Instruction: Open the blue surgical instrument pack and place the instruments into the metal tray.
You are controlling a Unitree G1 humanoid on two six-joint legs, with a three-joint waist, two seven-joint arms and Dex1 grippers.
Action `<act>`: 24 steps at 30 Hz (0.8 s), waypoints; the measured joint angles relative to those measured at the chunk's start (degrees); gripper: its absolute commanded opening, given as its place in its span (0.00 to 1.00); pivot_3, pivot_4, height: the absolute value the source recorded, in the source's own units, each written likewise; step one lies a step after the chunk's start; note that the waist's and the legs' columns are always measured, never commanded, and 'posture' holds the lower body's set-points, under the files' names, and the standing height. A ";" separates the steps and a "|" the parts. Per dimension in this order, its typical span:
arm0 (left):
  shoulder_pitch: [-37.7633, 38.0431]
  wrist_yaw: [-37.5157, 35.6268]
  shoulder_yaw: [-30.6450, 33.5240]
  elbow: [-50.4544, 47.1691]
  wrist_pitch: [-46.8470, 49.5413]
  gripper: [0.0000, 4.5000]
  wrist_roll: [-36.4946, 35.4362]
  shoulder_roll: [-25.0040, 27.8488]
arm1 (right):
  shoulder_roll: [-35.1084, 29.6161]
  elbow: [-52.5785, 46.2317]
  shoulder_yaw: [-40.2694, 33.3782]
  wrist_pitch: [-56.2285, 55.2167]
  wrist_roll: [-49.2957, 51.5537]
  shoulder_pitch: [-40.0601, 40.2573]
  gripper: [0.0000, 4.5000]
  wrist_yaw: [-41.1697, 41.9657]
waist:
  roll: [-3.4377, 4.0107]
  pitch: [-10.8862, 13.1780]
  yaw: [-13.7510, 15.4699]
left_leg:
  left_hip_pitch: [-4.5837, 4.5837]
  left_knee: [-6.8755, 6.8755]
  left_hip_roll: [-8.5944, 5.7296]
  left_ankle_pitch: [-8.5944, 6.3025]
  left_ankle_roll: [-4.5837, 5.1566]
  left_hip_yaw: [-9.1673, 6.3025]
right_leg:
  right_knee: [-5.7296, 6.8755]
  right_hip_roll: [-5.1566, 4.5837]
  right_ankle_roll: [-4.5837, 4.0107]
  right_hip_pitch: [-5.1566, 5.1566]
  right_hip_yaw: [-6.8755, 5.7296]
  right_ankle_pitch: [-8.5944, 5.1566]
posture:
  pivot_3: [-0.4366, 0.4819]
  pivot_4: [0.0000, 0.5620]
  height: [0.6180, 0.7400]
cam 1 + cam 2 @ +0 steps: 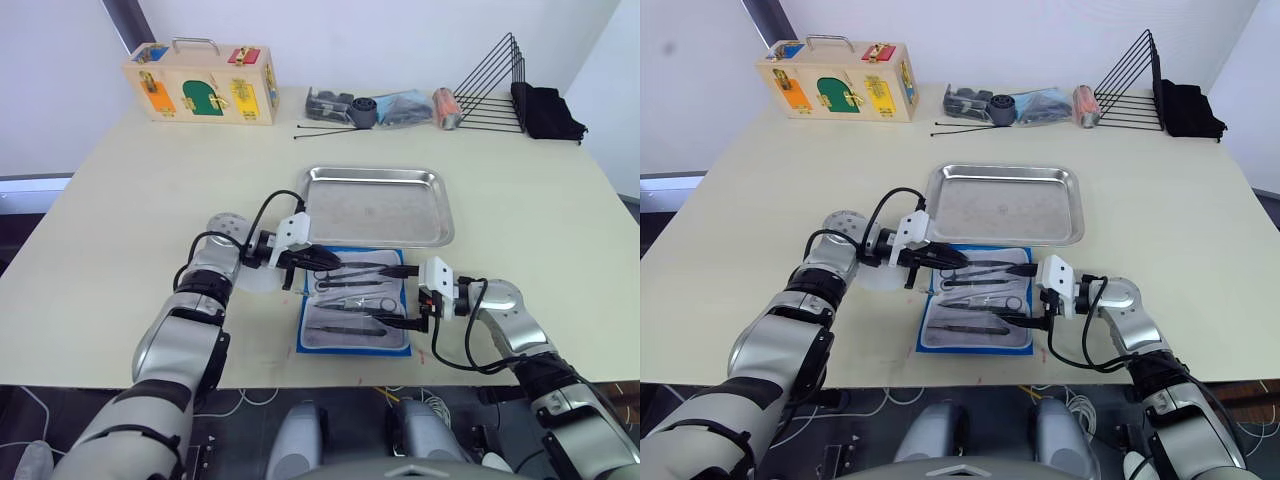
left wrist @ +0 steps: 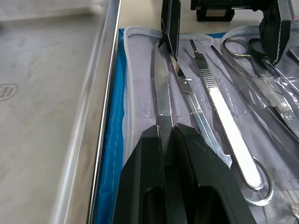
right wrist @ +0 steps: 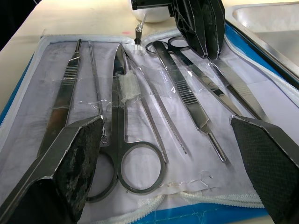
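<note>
Left gripper point(image 2: 166, 135) was clamped on tweezers point(image 2: 163, 95) in the opened pack point(image 1: 355, 312); right gripper point(image 3: 170, 158) gaped wide, empty; no legible markings.

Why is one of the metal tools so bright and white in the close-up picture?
In the left wrist view, light glares off the flat handle among the instruments, washing it white; the left hand up close looks soft. In the right wrist view, the clear plastic over them glints.
</note>
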 measured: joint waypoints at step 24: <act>-1.17 -0.87 -6.01 -18.13 19.66 0.08 5.83 3.50 | -0.05 -1.19 0.22 2.65 -0.01 -0.04 1.00 -0.30 | 0.00 0.01 -0.21 | -0.02 -0.02 0.01 0.00 0.01 -0.03 | -0.02 0.02 0.00 -0.01 0.00 0.00 | 0.48 0.27 1.00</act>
